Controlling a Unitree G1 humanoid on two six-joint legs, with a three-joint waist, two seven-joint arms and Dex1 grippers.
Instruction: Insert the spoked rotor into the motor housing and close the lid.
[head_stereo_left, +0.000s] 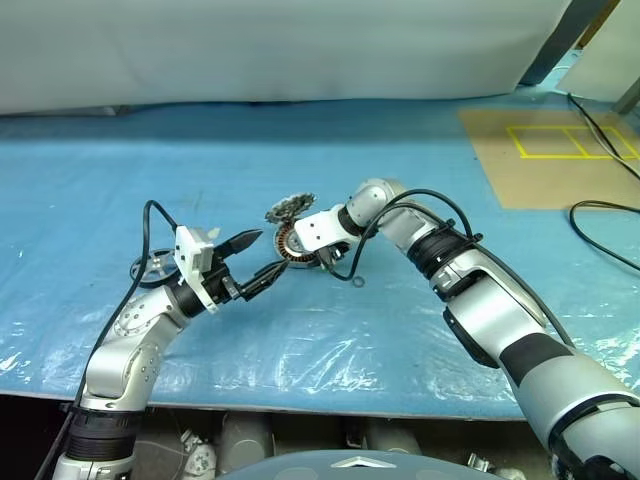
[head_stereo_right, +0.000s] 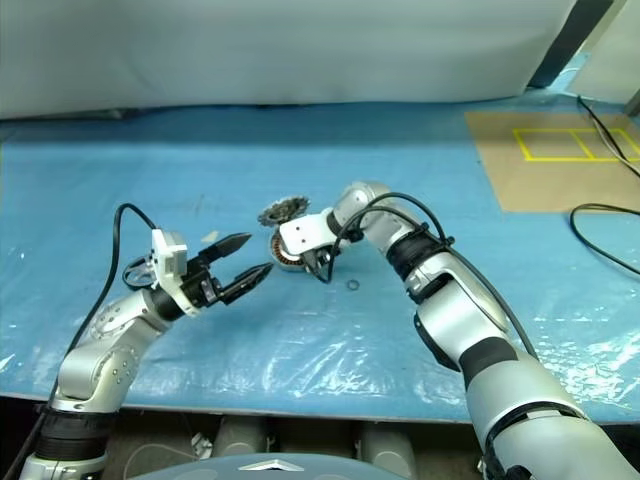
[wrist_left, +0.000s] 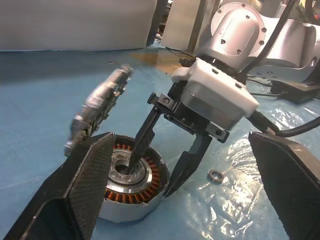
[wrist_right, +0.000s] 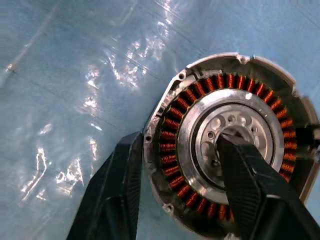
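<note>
1. Left wrist view: the right gripper straddles the wall of the motor housing, one black finger down in the pale hub and the other outside the silver rim. The right wrist view shows the same, the copper windings lying between the two fingers, which are part-way closed around the wall. I cannot tell whether they press on it.
2. The motor housing sits on the blue plastic sheet that covers the bench, near the middle, well away from every edge.
3. The lid stands tilted on its edge just behind the housing, on the far side toward the back edge; its toothed face shows in the head views at.
4. The left gripper is held above the sheet just left of the housing, its two fingers wide apart and empty, pointing toward the housing.
5. The spoked rotor lies flat on the sheet further left, partly hidden behind the left arm.
6. A small dark ring lies on the sheet just right of the housing, near the right gripper.
7. A brown board with yellow tape lines lies at the far right corner.
</note>
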